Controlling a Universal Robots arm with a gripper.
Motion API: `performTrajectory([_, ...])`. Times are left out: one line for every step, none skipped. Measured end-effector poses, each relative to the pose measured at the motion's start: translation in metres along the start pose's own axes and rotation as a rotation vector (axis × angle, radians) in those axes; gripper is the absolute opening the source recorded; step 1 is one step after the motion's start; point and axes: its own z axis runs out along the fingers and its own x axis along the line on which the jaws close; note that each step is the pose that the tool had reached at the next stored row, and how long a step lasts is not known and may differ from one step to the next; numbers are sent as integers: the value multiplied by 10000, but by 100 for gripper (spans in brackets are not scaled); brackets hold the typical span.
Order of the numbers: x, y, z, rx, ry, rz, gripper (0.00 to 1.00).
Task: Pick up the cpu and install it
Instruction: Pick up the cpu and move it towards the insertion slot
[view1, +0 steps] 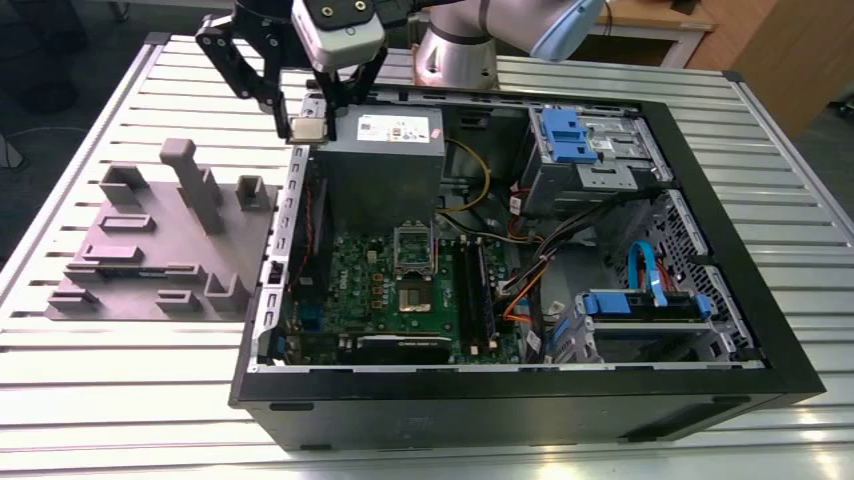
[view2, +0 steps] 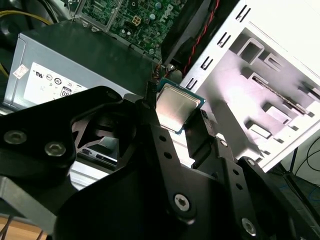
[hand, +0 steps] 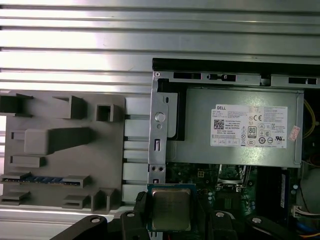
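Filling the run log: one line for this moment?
tool: shut on cpu | cpu: held above case edge beside power supply | install: not done

Work surface: silver ribbed aluminium-profile table, slats running lengthwise across the exterior view, with grooves between the slats. Light: bright white glare bands on the slats in the first wrist view, duller grey twd. the near edge in the exterior view. Floor: dark grey smooth floor beside the table, exterior view's left. Furniture behind the table, exterior view's right: light-brown wooden panel; wooden desk top on white frame.
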Motion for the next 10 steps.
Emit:
performTrajectory([-7,0,0,0,0,0,47])
performTrajectory([-15,-1,0,0,0,0,47])
performTrajectory([-27,-1,0,-1,0,0,47])
performTrajectory([-41,-1,-1,0,0,0,47])
performTrajectory([-59,-2,-1,-1,-1,0,47])
performTrajectory([-80,-2,-2,-1,-1,0,47])
performTrajectory([-100,-2,-2,0,0,1,47])
performTrajectory([-117,-3,-3,0,0,1,47])
performTrajectory([-134,-3,-3,0,-1,1,47])
performTrajectory([-148,-3,-3,0,0,1,47])
